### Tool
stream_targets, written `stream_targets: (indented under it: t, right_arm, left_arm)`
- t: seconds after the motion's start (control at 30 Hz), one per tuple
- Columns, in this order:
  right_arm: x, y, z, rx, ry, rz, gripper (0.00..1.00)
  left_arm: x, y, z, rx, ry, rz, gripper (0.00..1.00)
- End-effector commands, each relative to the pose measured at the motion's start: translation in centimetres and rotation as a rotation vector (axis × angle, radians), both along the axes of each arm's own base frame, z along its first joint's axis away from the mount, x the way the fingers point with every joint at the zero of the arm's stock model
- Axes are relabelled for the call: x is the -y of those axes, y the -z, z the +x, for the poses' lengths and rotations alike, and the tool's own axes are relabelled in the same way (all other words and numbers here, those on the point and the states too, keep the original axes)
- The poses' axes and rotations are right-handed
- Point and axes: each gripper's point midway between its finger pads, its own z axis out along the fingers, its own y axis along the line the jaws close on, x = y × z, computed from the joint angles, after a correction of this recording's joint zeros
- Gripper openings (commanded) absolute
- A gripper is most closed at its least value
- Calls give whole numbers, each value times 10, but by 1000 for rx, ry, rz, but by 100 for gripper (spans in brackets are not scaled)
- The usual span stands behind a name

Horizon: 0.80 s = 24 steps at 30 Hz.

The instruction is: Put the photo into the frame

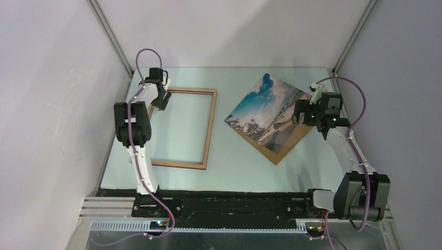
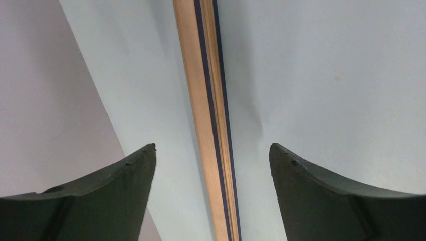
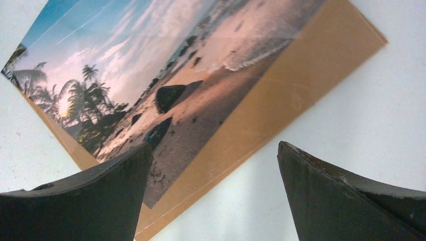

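The frame (image 1: 209, 127), thin wood-brown rails, lies flat on the left half of the pale table. My left gripper (image 1: 160, 99) hovers at its far left corner. In the left wrist view one rail of the frame (image 2: 208, 100), wood with dark blue stripes, runs between the open fingers of my left gripper (image 2: 212, 146), and neither finger touches it. The photo (image 1: 268, 109), a beach print, lies turned like a diamond at the right. My right gripper (image 1: 301, 112) stands open by its right corner. In the right wrist view the photo (image 3: 166, 65) reaches under the left finger of my right gripper (image 3: 214, 144).
A solid brown backing board (image 1: 284, 148) lies under the photo and sticks out along its lower right side (image 3: 301, 80). Grey walls close the table on the left (image 2: 45, 100), right and back. Bare table surface (image 1: 224, 156) lies between the frame and the photo.
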Motion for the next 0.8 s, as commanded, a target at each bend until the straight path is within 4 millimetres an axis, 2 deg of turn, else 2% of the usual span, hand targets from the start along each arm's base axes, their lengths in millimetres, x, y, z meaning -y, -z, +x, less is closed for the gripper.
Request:
stream_targets:
  t: [0.0, 0.03, 0.07, 0.13, 0.17, 0.5, 0.63, 0.77]
  right_arm:
    - [16, -10, -8, 8, 77, 61, 100]
    - [22, -11, -8, 9, 92, 66, 100]
    - [22, -12, -9, 6, 101, 87, 100]
    - [26, -13, -10, 4, 120, 104, 100]
    - [28, -14, -11, 6, 128, 106, 100]
    - [27, -14, -20, -5, 133, 157, 100]
    - [27, -3, -22, -20, 145, 198, 100]
    - [29, 9, -21, -48, 169, 243, 100]
  left_arm:
    - [25, -90, 2, 223, 7, -121, 95]
    - [34, -95, 1, 238, 22, -157, 98]
    - [41, -108, -3, 263, 43, -186, 99]
    - [69, -122, -10, 287, 100, -228, 99]
    - [76, -126, -12, 296, 112, -245, 100]
    - [196, -178, -48, 362, 362, -540, 100]
    - [240, -190, -49, 358, 450, -619, 100]
    - [280, -182, -36, 325, 489, -671, 100]
